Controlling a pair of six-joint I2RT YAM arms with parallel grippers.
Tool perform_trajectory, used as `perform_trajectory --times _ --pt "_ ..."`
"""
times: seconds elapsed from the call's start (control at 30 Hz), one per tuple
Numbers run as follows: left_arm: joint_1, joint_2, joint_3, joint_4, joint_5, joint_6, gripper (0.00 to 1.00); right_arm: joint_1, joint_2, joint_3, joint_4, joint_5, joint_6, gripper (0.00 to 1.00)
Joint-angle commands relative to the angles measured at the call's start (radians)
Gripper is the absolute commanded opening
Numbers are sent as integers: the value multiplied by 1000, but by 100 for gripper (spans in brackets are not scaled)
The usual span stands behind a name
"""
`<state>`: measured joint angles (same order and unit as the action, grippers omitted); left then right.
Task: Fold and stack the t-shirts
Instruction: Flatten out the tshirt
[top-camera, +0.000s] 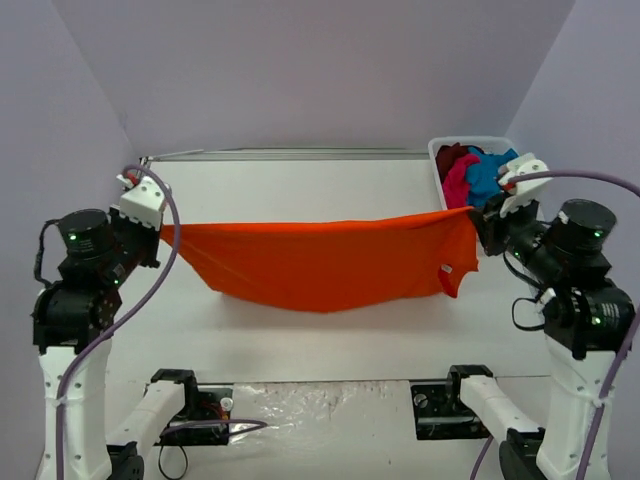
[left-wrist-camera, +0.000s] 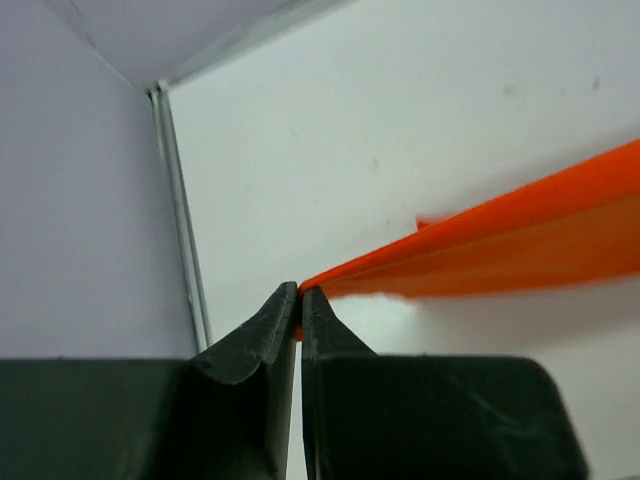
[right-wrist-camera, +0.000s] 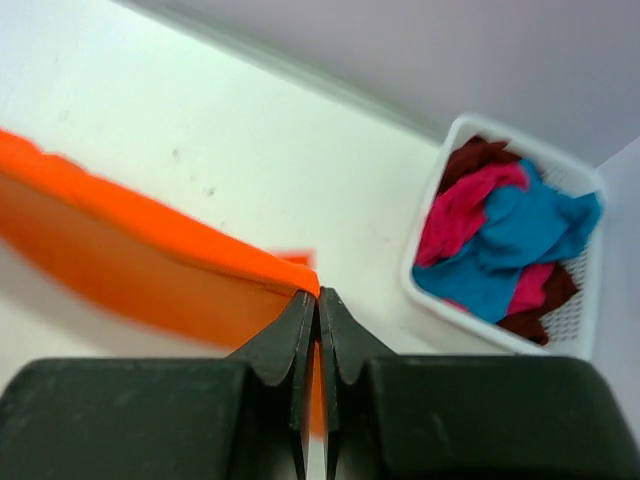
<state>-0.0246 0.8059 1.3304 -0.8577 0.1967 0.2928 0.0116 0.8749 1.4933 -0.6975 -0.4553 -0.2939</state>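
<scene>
The bright orange t-shirt hangs stretched in the air between my two grippers, sagging in the middle above the table. Its small white tag shows near the right end. My left gripper is shut on the shirt's left corner; the left wrist view shows the cloth pinched at the fingertips. My right gripper is shut on the right corner, with the cloth running from the closed fingers. Teal-blue, magenta-pink and dark red shirts lie crumpled in the basket.
A white plastic basket stands at the back right of the white table, close behind my right gripper; it also shows in the right wrist view. Purple walls enclose the table on three sides. A metal rail runs along the left wall.
</scene>
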Motion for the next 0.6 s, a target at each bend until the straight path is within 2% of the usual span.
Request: perform_trajectory --times 0.0,0.1,0.2,0.37,0.57 --pt "9 5 284 3 24 -40 2 -45 10 212 38 -22 36 0" --pt "9 84 436 -4 33 -47 2 -50 94 330 41 -3 32 0" --pt "9 185 480 37 17 -31 2 -48 197 395 64 26 9 0" --pt "9 308 389 161 7 -15 2 -52 381 352 163 53 -22 0" --pt "11 530 279 374 -37 43 2 -50 607 303 306 64 -36 0"
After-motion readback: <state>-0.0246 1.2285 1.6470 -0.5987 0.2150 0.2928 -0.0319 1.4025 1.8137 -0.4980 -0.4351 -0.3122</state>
